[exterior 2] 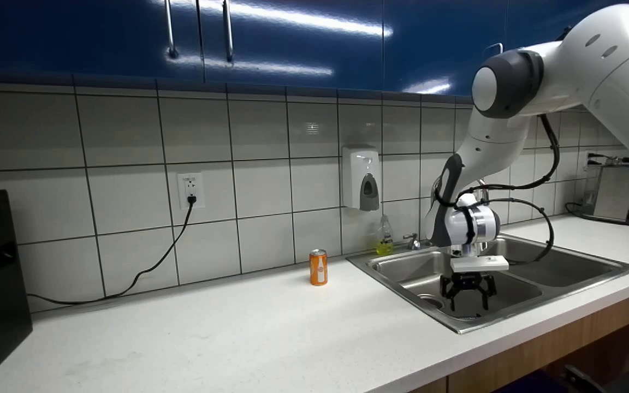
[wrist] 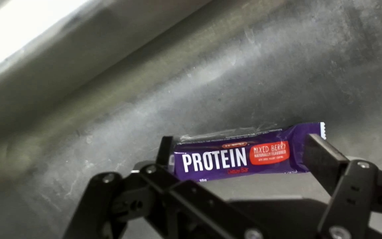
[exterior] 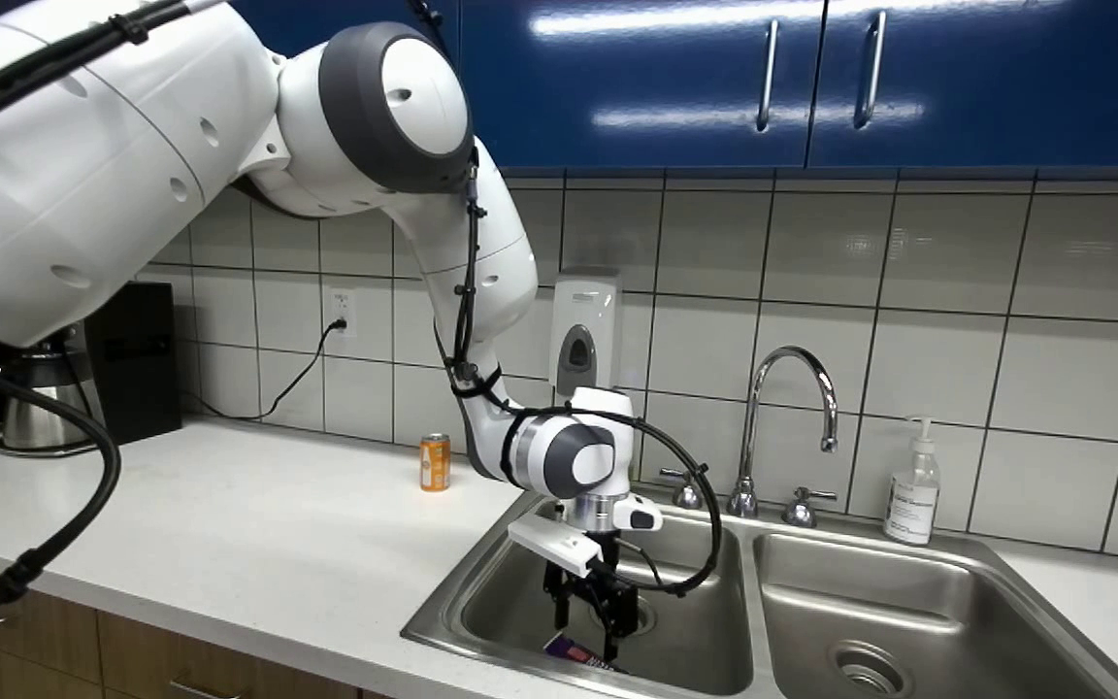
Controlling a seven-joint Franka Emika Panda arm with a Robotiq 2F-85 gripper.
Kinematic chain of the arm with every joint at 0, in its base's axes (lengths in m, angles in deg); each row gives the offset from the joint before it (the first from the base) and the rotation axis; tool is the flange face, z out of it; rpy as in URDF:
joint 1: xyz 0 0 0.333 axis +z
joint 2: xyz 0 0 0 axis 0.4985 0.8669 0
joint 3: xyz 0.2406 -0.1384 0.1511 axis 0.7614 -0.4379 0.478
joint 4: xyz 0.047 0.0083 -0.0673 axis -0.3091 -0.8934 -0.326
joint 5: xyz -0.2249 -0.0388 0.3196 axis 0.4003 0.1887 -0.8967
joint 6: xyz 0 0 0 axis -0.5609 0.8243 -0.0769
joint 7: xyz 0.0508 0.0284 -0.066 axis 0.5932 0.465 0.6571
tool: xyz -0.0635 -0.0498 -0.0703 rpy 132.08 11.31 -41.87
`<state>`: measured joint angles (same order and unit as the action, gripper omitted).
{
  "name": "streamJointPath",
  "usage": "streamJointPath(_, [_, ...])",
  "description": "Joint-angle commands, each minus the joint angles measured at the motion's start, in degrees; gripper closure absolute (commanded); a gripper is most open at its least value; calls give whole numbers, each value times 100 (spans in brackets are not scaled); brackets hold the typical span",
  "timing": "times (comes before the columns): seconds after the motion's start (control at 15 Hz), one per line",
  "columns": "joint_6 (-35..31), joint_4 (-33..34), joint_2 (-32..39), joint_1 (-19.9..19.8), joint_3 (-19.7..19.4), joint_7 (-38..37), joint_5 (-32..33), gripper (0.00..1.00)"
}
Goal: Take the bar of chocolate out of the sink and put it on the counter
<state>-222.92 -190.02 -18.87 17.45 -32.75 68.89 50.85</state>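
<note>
The protein bar, in a purple wrapper with a red patch and the word PROTEIN, lies in the near basin of the steel sink [exterior: 438, 616]. In the wrist view the bar [wrist: 217, 161] lies on the basin floor between my fingers. My gripper [wrist: 239, 139] is open, with one finger beside the bar's left end and the other overlapping its right end. The gripper [exterior: 585, 641] points down into the basin; it also shows over the sink [exterior 2: 468, 307], where the bar cannot be made out clearly. The off-white counter [exterior: 258, 553] extends beside the sink.
An orange can [exterior: 435, 463] stands on the counter near the wall. The faucet [exterior: 750, 432] and a soap bottle [exterior: 911, 500] stand behind the sink. A wall dispenser [exterior: 585, 330] hangs close to my wrist. Blue cabinets [exterior: 637, 87] are above. Basin walls surround the gripper.
</note>
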Motion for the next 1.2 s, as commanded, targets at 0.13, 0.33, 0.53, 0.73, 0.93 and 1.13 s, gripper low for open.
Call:
streamJointPath(0.13, [-20, 98, 79, -174, 212, -454, -436, 0])
streamJointPath(0.33, [47, 167, 136, -197, 248, -772, -804, 0])
streamJointPath(0.53, [48, 250, 219, -214, 254, -1152, -1145, 0])
streamJointPath(0.73, [-53, 304, 276, -234, 254, -1493, -1473, 0])
streamJointPath(0.93, [-88, 376, 330, -227, 216, -1931, -1784, 0])
streamJointPath(1.13, [-232, 368, 330, -246, 220, -2413, -2193, 0])
